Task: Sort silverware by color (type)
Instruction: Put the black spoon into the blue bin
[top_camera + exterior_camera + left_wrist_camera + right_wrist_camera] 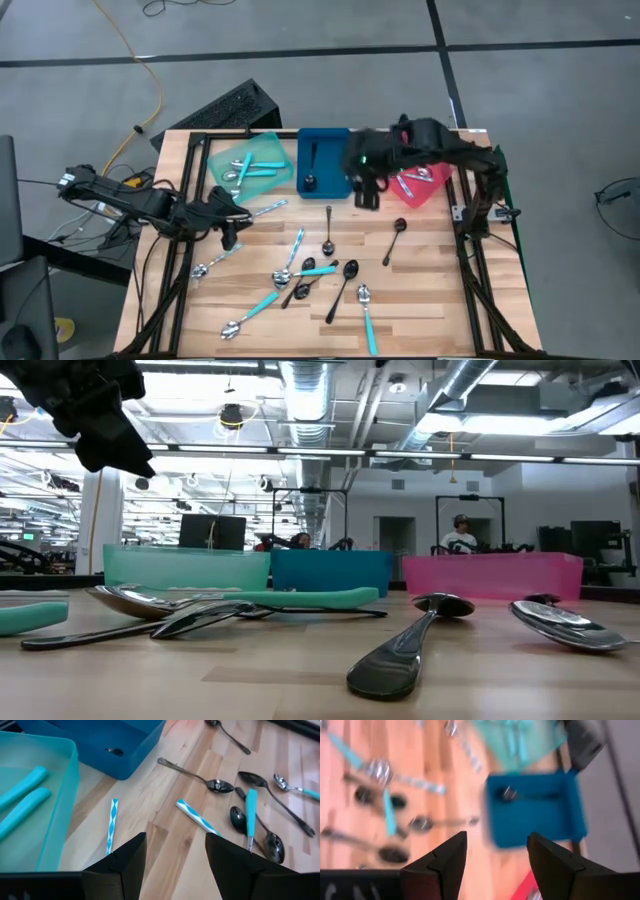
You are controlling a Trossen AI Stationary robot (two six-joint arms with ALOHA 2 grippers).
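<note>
Spoons are lying scattered across the lower-centre of the high view on the wooden table (430, 290): teal-handled spoons (262, 306), black spoons (343, 286) and all-silver spoons (328, 232) mixed together, some overlapping.

Trays are sitting in a row along the top edge of the table:
- teal tray (250, 165), upper left-centre, w/ three teal-handled spoons in it
- blue tray (323, 160), centre, w/ one black spoon inside
- red tray (428, 185), upper right, partly covered by the R arm; contents not clear

Left gripper (228, 225) is hovering at centre-left of the high view, just below the teal tray. Fingers (122, 865) are standing apart w/ nothing between them, per left wrist view.

Right gripper (366, 190) is hanging at upper centre-right, btw blue and red trays. Fingers (445, 862) are spread and empty; right wrist view is looking down on the blue tray (535, 812).
</note>
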